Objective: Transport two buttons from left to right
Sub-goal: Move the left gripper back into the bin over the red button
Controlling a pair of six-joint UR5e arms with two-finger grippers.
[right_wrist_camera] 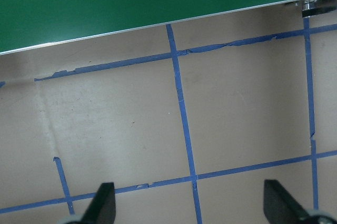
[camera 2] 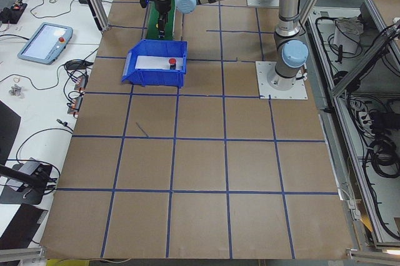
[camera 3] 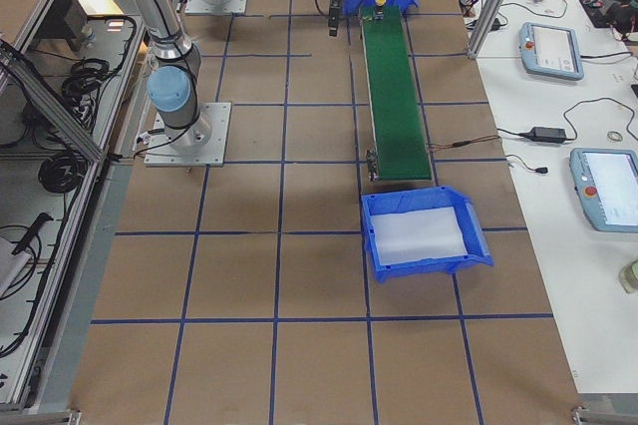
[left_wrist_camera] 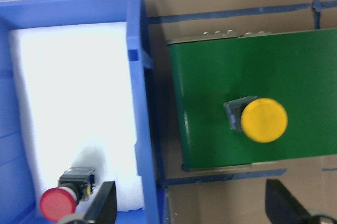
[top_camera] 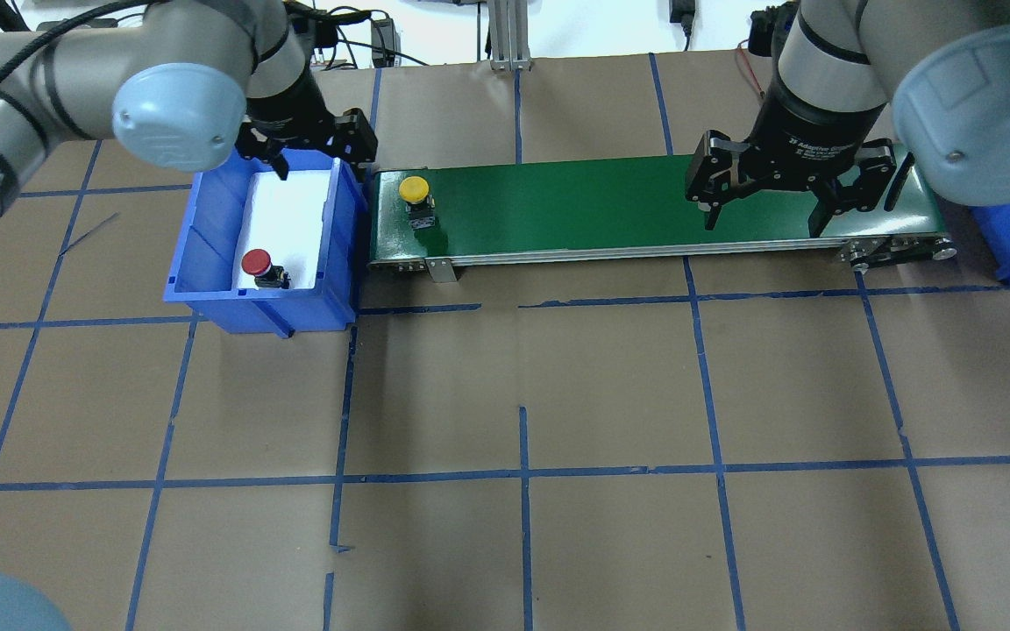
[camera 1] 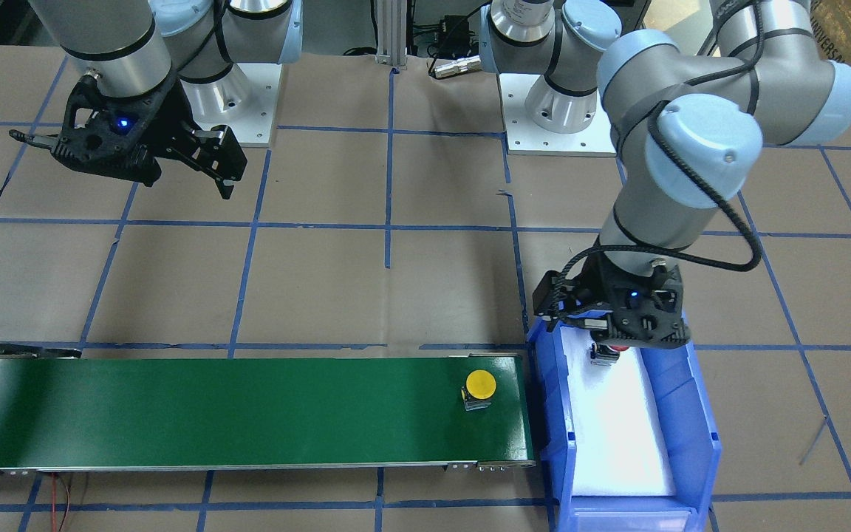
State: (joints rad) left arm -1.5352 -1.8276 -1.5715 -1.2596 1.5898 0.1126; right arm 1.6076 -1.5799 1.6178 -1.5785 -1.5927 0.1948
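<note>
Hovering spread-fingered, the left gripper (left_wrist_camera: 192, 201) has the red-capped push-button (left_wrist_camera: 58, 201) just beside one finger at lower left, inside the blue plastic bin (left_wrist_camera: 138, 103). The yellow mushroom-capped push-button (left_wrist_camera: 263, 119) sits near the left end of the green conveyor belt (left_wrist_camera: 210, 103).

The desk (top_camera: 522, 386) is covered in brown paper crossed by a blue tape grid (top_camera: 524, 473); a long green conveyor (top_camera: 628, 206) lies along its far side; a blue bin (top_camera: 259, 308) sits just beside the conveyor's left end, a second blue bin (camera 3: 424, 263) just beyond its right end; white base plates (camera 1: 267, 96) lie at the robot's side.
</note>
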